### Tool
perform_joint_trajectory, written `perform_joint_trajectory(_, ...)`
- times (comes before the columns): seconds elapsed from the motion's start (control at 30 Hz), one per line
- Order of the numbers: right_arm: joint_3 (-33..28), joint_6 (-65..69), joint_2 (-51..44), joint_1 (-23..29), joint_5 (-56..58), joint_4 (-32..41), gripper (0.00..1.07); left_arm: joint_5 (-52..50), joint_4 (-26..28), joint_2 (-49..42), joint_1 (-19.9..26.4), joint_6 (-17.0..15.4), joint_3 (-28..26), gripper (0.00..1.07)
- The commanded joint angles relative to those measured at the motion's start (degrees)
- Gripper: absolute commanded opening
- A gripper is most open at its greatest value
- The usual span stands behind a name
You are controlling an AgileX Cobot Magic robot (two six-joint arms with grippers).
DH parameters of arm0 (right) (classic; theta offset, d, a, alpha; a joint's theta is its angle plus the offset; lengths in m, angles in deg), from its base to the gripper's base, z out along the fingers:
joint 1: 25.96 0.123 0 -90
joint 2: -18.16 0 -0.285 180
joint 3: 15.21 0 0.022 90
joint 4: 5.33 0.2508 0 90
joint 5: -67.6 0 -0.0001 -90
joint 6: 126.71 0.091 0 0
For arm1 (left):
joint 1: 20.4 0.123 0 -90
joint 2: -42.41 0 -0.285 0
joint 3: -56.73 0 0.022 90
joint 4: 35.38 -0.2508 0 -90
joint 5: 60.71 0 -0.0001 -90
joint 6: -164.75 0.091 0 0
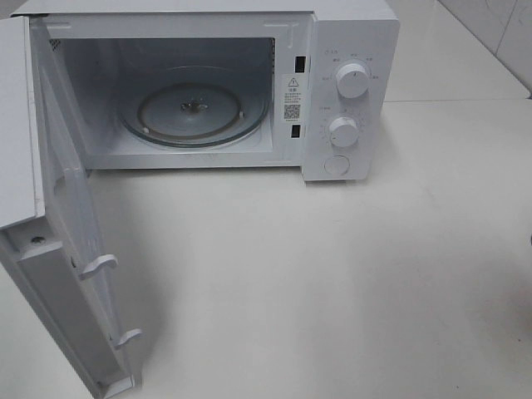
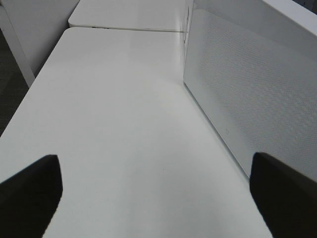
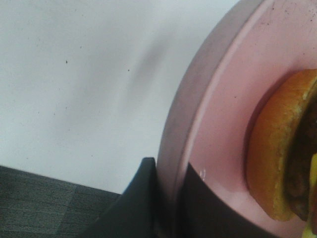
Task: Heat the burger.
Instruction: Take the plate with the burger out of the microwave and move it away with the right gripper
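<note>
one round glossy pink plate [image 3: 218, 129]

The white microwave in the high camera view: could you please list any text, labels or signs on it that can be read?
Nothing can be quoted letter for letter.
White sticker on the open white microwave: dark warning triangle, QR-like square, print too small.
Upper round white knob: surrounding marks blurred.
Lower round white knob: dial ticks, labels unreadable.
Wrist views: no text.

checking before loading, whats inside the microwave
Only the glass turntable sits inside the microwave, nothing on it. The near left corner is hidden behind the open door.
</note>
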Motion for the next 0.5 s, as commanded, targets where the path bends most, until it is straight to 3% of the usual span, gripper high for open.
perform_joint_trajectory(0.03, 1.9, 6.4, 3.0, -0.3, 2.3, -5.2, 0.00, -0.2, 0.2, -1.1, 0.1, 0.0, 0.2, 0.98)
perform_joint_trajectory(0.5, 5.3, 20.6, 16.5, -0.4, 3.0, -5.5, 0.00, -0.2, 0.2, -1.1, 0.1, 0.0, 0.2, 0.98)
